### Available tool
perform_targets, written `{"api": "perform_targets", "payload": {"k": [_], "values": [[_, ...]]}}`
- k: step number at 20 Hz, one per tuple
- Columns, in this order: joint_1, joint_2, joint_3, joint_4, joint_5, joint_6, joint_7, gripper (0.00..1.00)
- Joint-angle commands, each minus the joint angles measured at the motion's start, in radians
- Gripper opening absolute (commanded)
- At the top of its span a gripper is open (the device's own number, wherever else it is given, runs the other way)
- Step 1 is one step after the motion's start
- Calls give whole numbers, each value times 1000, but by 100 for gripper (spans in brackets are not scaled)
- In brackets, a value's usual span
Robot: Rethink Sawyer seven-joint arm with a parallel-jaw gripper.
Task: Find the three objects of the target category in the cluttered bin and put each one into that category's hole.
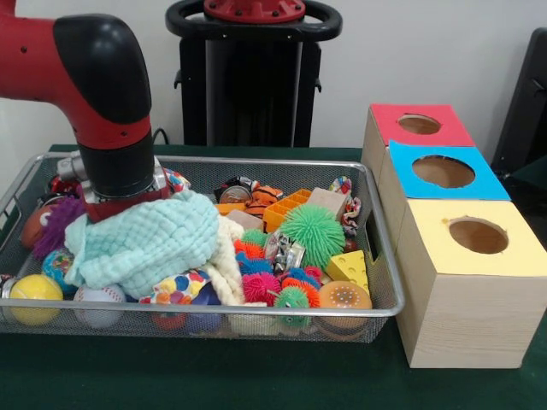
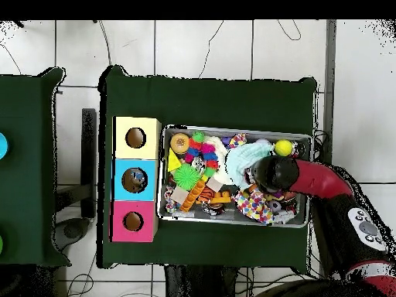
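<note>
The silver wire-mesh bin (image 1: 384,256) stands on the green table, full of toys; it also shows in the overhead view (image 2: 232,128). My arm comes down into the bin's left end in the front view. The gripper (image 1: 122,198) is pressed into a mint-green knitted cloth (image 1: 145,241) and is hidden by it. From overhead the arm's black wrist (image 2: 272,173) covers the gripper, beside the cloth (image 2: 240,158). Three wooden boxes with round holes stand next to the bin: red-topped (image 1: 457,130), blue-topped (image 1: 487,181), yellow-topped (image 1: 427,224).
In the bin lie a green spiky ball (image 1: 314,232), a cheese wedge (image 1: 350,269), a yellow ball (image 1: 34,295), a baseball (image 1: 98,301), an orange round toy (image 1: 344,295) and several small spiky balls. The robot's pedestal (image 1: 252,77) stands behind the bin.
</note>
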Motion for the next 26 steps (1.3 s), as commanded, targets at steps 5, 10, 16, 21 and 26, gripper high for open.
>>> {"api": "perform_targets", "payload": {"k": [5, 10, 16, 21, 26], "values": [[-12, -45, 103, -153, 82, 38, 32, 100], [25, -64, 47, -163, 58, 125, 47, 100], [76, -61, -41, -167, 83, 251, 177, 100], [91, -77, -53, -6, 169, 160, 301, 100], [174, -105, -82, 220, 206, -131, 460, 100]]}}
